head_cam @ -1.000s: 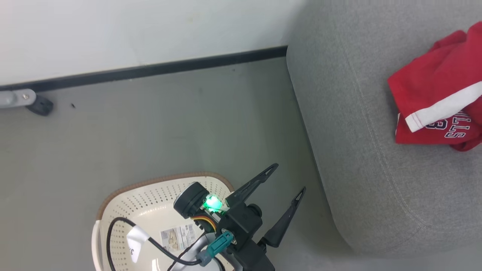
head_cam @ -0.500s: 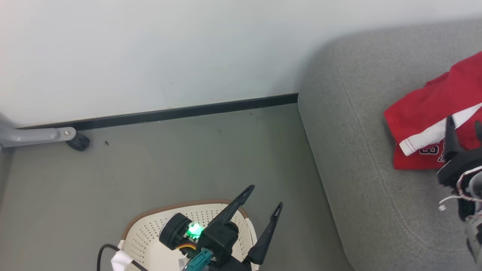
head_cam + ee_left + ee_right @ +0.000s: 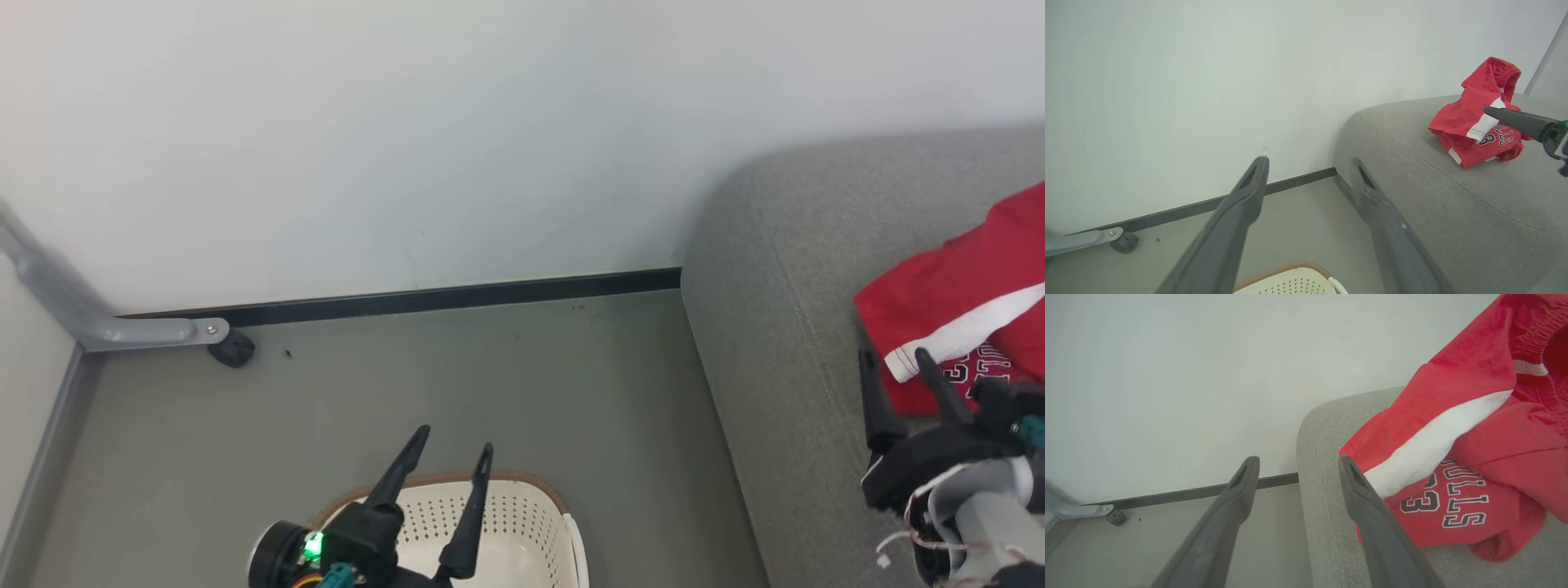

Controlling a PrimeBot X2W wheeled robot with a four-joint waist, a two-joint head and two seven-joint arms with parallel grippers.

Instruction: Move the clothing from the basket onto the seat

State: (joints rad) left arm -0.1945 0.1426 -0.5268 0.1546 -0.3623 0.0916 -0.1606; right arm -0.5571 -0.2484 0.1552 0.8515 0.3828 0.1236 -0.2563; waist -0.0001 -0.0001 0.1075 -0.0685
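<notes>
The red clothing (image 3: 955,302) with a white stripe and black-and-white lettering lies crumpled on the grey seat (image 3: 784,343). It is also in the left wrist view (image 3: 1470,118) and close up in the right wrist view (image 3: 1474,449). My right gripper (image 3: 891,353) is open and empty over the seat, its tips beside the garment's left edge. My left gripper (image 3: 455,439) is open and empty above the cream basket (image 3: 531,523), which sits on the floor left of the seat. The part of the basket in view holds no clothing.
A white wall with a black skirting board (image 3: 457,298) runs behind the grey floor (image 3: 490,376). A grey metal leg with a black foot (image 3: 233,349) stands at the far left. The seat's rounded corner (image 3: 1355,134) is by the wall.
The head camera has tilted up, showing more wall and less basket. My right gripper has come into view beside the clothing. My left gripper has swung to point further left.
</notes>
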